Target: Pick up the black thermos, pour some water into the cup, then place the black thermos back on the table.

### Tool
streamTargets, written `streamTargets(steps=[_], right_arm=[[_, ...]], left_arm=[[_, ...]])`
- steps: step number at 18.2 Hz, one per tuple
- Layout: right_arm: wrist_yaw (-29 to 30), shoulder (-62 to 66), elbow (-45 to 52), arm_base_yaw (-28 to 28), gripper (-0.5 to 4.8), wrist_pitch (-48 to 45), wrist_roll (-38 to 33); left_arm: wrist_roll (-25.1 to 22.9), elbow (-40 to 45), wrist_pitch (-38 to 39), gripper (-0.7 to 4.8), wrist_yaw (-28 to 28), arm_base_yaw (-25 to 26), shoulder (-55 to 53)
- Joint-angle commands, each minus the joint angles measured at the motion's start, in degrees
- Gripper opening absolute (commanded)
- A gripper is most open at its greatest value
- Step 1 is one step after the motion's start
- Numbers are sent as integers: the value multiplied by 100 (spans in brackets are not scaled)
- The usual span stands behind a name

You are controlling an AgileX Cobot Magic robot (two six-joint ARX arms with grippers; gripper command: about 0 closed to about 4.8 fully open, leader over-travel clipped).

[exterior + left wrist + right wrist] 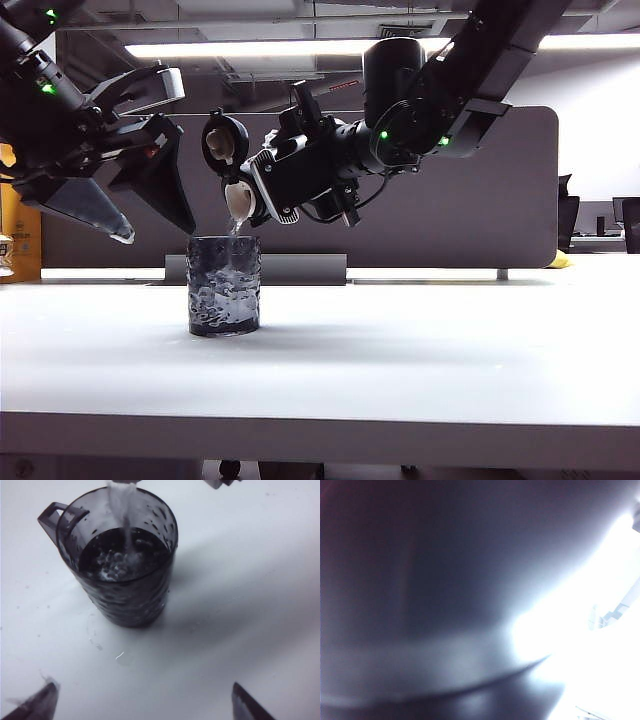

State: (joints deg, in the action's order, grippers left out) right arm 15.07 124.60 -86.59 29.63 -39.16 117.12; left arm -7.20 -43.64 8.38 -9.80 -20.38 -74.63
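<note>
White desk (420, 360) before me carries the rippled dark glass cup (224, 285), where my right end effector (300, 175), clamped on the tall matte black thermos (330, 165), tips its long axis toward eight o'clock, pouring; left end effector (140, 160) hovers wide open, empty.

low exterior view across table (400, 350), left wrist view above shared cup (122, 560), right wrist blurred

The black thermos (300, 178) is tipped nearly level, lid open, pale spout pouring water. Below it, the bumpy dark cup (224, 285) stands upright on the white table (400, 350), partly filled.
</note>
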Motion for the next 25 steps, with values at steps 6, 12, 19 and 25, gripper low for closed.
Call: streamTargets(steps=[6, 12, 19, 25], right_arm=[[-68, -92, -44, 15, 44, -315, -809], [-503, -109, -33, 15, 44, -310, -2540], [-927, -778, 481, 9, 44, -243, -6133], [-1182, -3187, 2966, -168, 44, -142, -9938]], left_arm=[[15, -28, -26, 479, 17, 7, 20], [24, -79, -35, 479, 15, 7, 219], [22, -643, 17, 479, -55, 7, 1147], [313, -702, 4, 479, -1209, -195, 1613]])
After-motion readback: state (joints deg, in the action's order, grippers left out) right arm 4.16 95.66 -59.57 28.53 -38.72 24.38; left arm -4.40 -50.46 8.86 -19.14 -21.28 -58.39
